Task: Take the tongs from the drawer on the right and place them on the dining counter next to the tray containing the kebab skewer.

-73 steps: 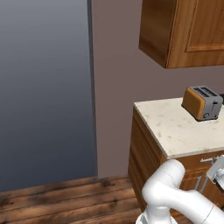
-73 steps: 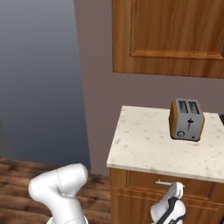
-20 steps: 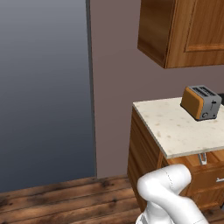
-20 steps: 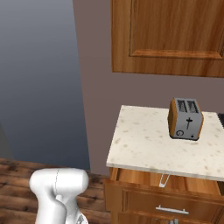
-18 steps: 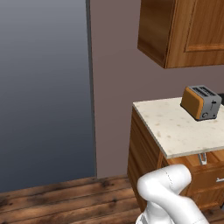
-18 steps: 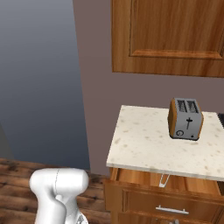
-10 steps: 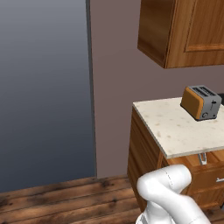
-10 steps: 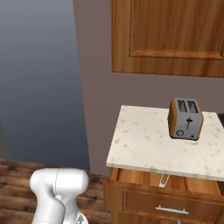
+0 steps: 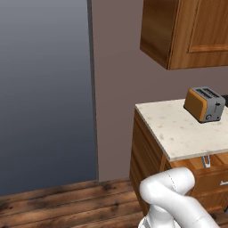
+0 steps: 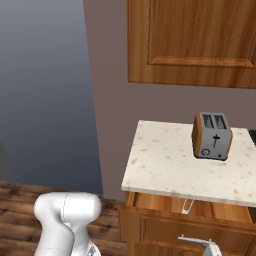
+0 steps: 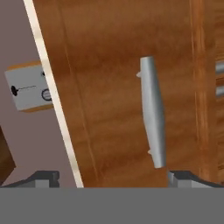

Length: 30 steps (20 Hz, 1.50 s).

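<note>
Hand view: gripper (image 11: 113,176) spread wide, fingertips (image 11: 43,176) far apart at bottom edge, gripping nothing. Silver bar handle (image 11: 152,111) on brown wood front of drawer (image 11: 113,87) sits between fingertips but clear of both. Right base view: drawer (image 10: 190,220) pulled partly out beneath speckled countertop (image 10: 165,165), slim silvery piece (image 10: 187,205) sticking up at its opening, possibly tongs, cannot tell. Left base view: same drawer (image 9: 202,171) under counter edge. Toaster (image 10: 212,135) upright on countertop, upper cabinet (image 10: 192,42) overhead. Wood floor (image 9: 67,207) below.
</note>
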Motion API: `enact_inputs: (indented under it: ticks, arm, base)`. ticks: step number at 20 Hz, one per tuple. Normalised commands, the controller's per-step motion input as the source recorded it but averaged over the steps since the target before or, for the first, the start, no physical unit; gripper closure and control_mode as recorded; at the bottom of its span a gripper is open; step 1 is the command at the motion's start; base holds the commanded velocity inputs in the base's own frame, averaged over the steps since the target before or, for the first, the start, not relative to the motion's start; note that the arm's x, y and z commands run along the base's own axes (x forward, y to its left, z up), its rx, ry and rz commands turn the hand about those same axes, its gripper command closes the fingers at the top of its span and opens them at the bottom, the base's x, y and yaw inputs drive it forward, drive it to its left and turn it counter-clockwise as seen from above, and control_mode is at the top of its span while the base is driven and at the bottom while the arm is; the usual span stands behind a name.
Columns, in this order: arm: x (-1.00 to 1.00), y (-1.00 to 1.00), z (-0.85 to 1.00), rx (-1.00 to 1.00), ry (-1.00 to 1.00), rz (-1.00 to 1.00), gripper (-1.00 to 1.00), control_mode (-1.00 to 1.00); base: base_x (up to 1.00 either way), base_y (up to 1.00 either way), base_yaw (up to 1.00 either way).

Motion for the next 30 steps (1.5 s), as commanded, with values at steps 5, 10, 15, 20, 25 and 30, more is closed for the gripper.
enact_inputs:
  ticks: [5,10,15,20,25,30]
  arm:
    - [0.01,0.00,0.31,-0.01,0.14,0.10,-1.00,-1.00]
    - [0.00,0.00,0.27,0.00,0.10,0.07,-1.00,-1.00]
    - [0.05,0.02,0.24,0.00,0.12,0.03,-1.00,-1.00]
    - [0.31,0.11,0.16,0.00,0.18,0.00,-1.00,-1.00]
    - [0.53,0.13,0.06,0.00,0.22,0.00,-1.00,-1.00]
    - [0.44,0.03,0.01,0.00,0.22,0.00,-1.00,-1.00]
  base:
    - [0.00,0.00,0.00]
    - [0.00,0.00,0.00]
    - [0.00,0.00,0.00]
    - [0.00,0.00,0.00]
    - [0.00,0.00,0.00]
    - [0.00,0.00,0.00]
